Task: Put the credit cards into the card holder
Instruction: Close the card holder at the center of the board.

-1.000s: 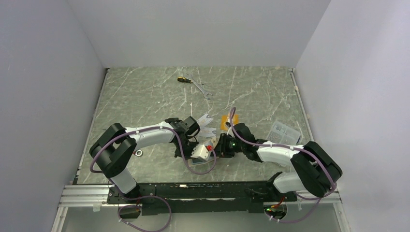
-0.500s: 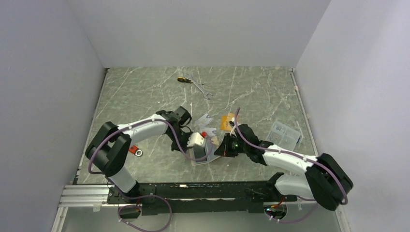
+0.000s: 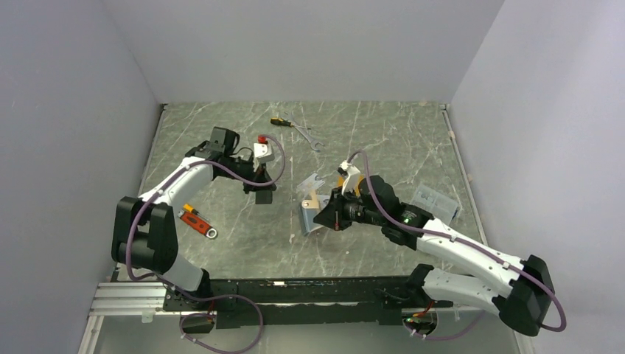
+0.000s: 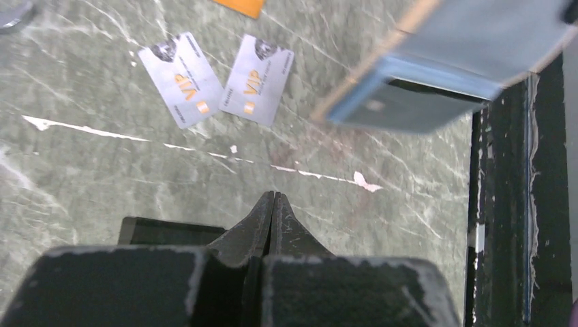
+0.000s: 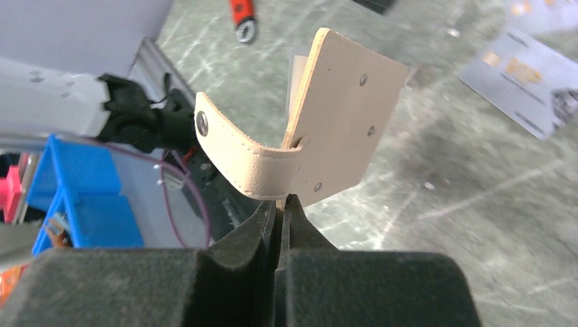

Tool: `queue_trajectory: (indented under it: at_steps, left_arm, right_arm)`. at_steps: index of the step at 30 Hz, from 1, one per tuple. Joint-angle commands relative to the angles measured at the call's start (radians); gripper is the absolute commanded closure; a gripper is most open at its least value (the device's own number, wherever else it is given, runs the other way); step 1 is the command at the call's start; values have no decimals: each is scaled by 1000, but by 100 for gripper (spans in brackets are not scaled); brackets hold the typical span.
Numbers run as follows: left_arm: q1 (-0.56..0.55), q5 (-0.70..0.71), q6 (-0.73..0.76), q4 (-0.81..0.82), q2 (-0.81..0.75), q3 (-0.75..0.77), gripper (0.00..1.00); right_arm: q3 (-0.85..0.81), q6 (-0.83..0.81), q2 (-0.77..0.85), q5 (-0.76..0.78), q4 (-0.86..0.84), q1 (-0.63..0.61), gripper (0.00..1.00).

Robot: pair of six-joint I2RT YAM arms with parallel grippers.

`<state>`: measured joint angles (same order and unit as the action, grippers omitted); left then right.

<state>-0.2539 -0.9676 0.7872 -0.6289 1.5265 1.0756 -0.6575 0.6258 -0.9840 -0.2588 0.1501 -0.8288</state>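
Right gripper (image 5: 281, 203) is pinching the tan card holder (image 5: 347, 116) by its bottom edge, standing upright, snap tab (image 5: 232, 153) curling sideways. Can't tell what's inside. Left gripper (image 4: 272, 199) is pressed together.

A: Where's the card holder (image 5: 341, 116)?
B: Tan, open, upright in my right gripper (image 5: 279, 202), pinched at its edge, snap tab (image 5: 228, 155) curling free.
A: And what's lying flat?
B: I see two silver-grey cards (image 4: 180, 78) face-up, side by side; orange card (image 4: 240, 5) just beyond.
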Motion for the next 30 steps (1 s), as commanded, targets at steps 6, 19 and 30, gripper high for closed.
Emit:
queue_trajectory:
  at_steps: [6, 19, 30]
  left_arm:
    - [47, -309, -37, 23, 68, 16, 100]
    - [-20, -641, 915, -944, 126, 138, 100]
    - [-39, -603, 910, -944, 83, 122, 100]
  right_arm:
    - [-264, -109, 29, -47, 7, -110, 100]
    - [-50, -20, 14, 94, -330, -70, 100]
    - [-19, -20, -2, 94, -232, -9, 100]
